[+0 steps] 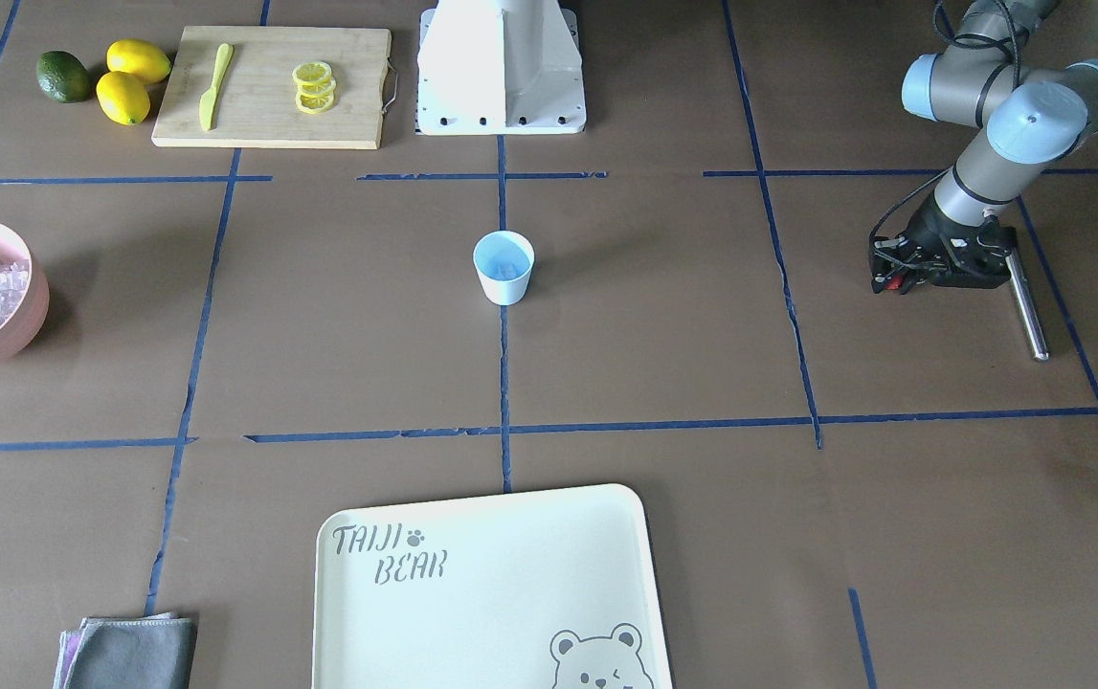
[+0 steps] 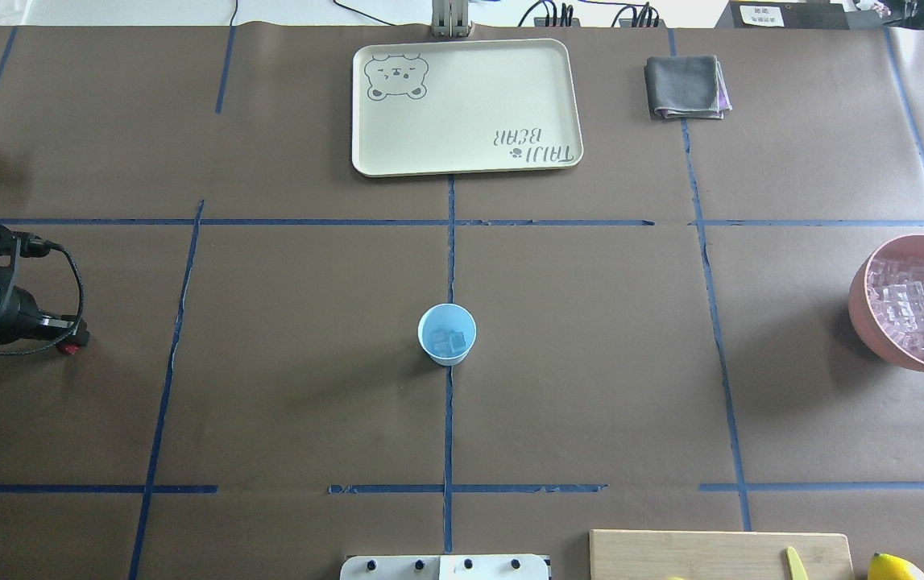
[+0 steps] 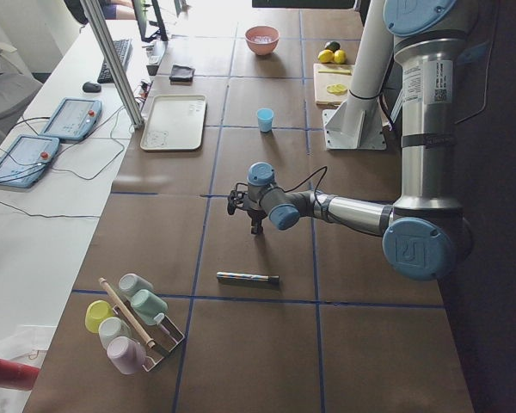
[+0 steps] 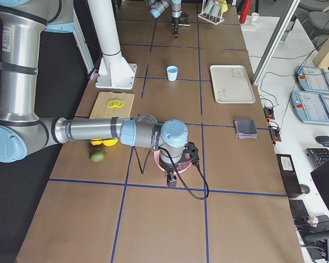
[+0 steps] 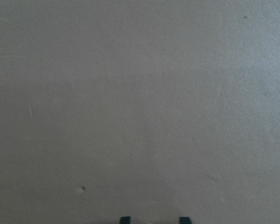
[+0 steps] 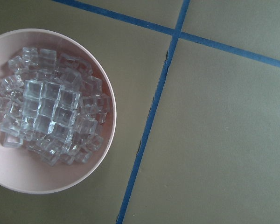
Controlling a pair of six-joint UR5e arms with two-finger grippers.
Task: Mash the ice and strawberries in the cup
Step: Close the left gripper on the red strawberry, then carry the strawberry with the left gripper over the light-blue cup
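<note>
The light-blue cup [image 1: 504, 268] stands upright at the table's middle [image 2: 446, 334], with a few clear ice cubes inside. More ice [image 6: 51, 116] fills the pink bowl [image 1: 27, 316], also seen overhead [image 2: 860, 310]. No strawberry shows in any view. My left gripper [image 3: 256, 229] points down over bare table far from the cup. Its fingertips [image 5: 125, 219] are apart with nothing between them. My right gripper [image 4: 172, 178] hangs to one side of the pink bowl. I cannot tell whether it is open or shut.
A metal rod [image 1: 1027, 306] lies on the table beside my left gripper. A cutting board [image 1: 271, 86] holds lemon slices and a yellow knife, with lemons and an avocado beside it. A cream tray [image 2: 466, 105], a grey cloth [image 2: 685, 87] and a cup rack [image 3: 129, 323] are also there.
</note>
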